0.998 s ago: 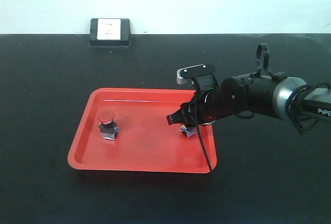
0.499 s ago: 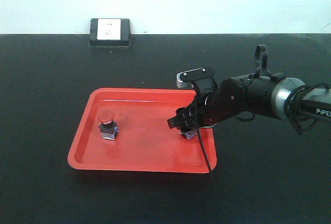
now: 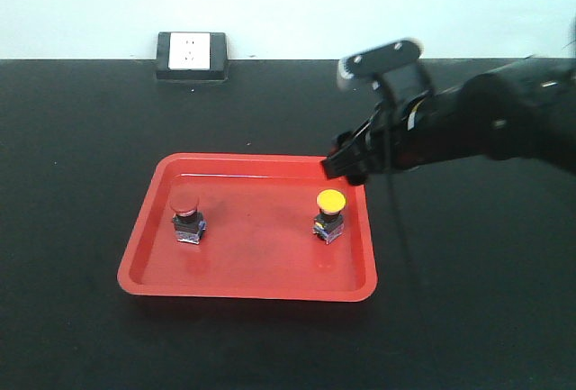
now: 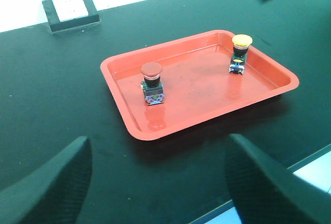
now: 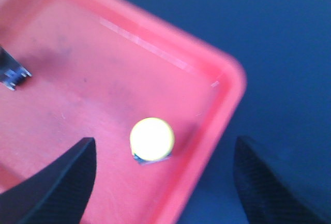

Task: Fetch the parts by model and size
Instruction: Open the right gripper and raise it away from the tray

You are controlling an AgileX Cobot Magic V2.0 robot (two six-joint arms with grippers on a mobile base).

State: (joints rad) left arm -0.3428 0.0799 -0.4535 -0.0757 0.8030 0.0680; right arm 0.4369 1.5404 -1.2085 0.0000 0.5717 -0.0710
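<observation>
Two parts stand upright in the red tray [image 3: 252, 250]. The red-capped push-button [image 3: 185, 217] is at its left and the yellow-capped one [image 3: 329, 214] at its right. My right gripper [image 3: 346, 163] hangs blurred above the tray's far right corner, clear of the yellow button. In the right wrist view the yellow cap [image 5: 152, 138] lies below and between the wide-apart fingers [image 5: 57, 182], so that gripper [image 5: 163, 188] is open and empty. My left gripper [image 4: 160, 193] is open over the black table, in front of the tray [image 4: 196, 110], with the red button [image 4: 152, 83] and yellow button [image 4: 240, 53] ahead.
A black-framed white wall socket [image 3: 190, 55] sits at the table's back edge, also in the left wrist view [image 4: 71, 11]. The table's front edge [image 4: 310, 169] runs just below the left gripper. The tray rim [image 5: 227, 105] lies close to the yellow button.
My right gripper has let go of the yellow button and risen up and to the right. The yellow button now stands uncovered in the tray. The red button has not moved.
</observation>
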